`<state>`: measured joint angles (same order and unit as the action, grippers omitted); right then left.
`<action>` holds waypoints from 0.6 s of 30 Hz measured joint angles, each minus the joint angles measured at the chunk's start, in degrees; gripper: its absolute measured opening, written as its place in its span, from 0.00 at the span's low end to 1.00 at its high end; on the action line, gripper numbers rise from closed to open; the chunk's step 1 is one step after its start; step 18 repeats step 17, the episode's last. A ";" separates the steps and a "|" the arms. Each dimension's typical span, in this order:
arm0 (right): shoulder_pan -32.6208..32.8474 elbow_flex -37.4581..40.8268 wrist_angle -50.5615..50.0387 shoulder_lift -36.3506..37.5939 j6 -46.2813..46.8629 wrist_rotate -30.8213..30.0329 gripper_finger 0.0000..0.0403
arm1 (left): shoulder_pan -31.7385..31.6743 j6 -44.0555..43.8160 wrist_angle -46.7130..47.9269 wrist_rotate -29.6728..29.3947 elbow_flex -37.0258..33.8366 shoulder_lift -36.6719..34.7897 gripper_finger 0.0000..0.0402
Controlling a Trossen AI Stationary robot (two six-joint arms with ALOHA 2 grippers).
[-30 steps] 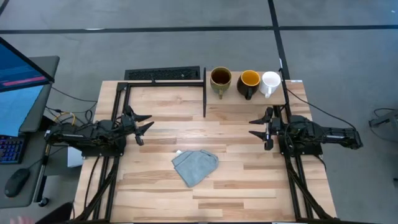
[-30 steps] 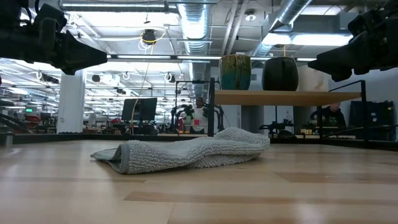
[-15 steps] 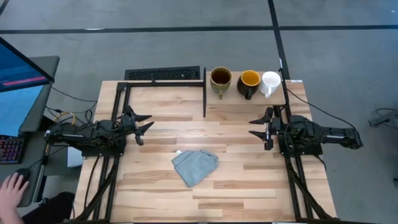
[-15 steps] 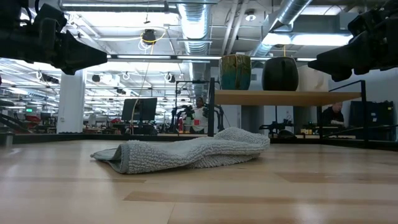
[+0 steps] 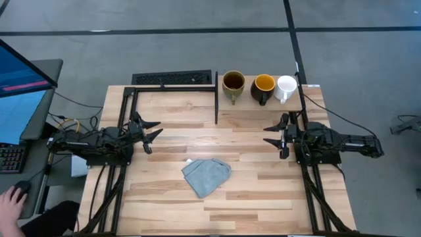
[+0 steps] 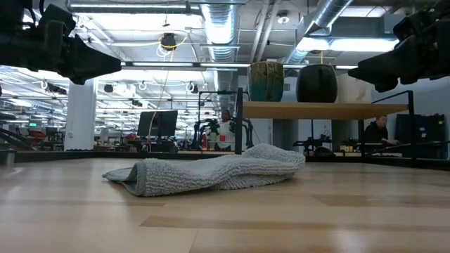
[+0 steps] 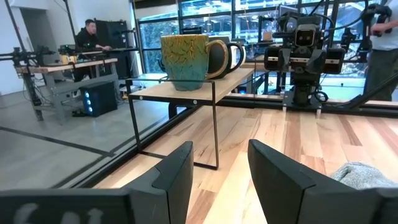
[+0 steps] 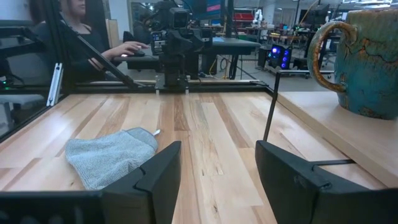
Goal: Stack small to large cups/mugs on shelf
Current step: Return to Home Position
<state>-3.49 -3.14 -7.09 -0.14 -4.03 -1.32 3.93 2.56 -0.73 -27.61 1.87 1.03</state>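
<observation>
Three mugs stand side by side on their bases on the light-wood shelf (image 5: 260, 100) at the table's far edge. They are an olive-tan one (image 5: 233, 84), a dark one with a yellow-orange inside (image 5: 264, 86) and a smaller white one (image 5: 286, 87). The left wrist view shows the olive-tan mug (image 7: 186, 53) and the dark mug (image 7: 222, 56) on the shelf (image 7: 205, 84). My left gripper (image 5: 152, 130) is open and empty above the table's left side. My right gripper (image 5: 271, 134) is open and empty above the right side, near the shelf's front edge.
A grey-blue cloth (image 5: 206, 175) lies crumpled on the table's middle, nearer the front edge. The shelf's black metal upright (image 5: 216, 99) stands along its left edge. A person's hand (image 5: 8, 197) rests at a desk left of the table.
Both arms and the mugs have kept still. A person's hand has come onto the desk left of the table.
</observation>
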 joint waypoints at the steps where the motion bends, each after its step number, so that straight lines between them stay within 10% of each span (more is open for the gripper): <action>1: 0.00 0.00 0.02 -0.02 0.00 0.00 0.56 | 0.01 0.03 0.00 0.00 0.00 0.00 0.36; 18: -0.01 0.00 0.01 -0.01 0.02 0.02 0.56 | 0.02 0.01 0.00 0.02 0.00 0.00 0.36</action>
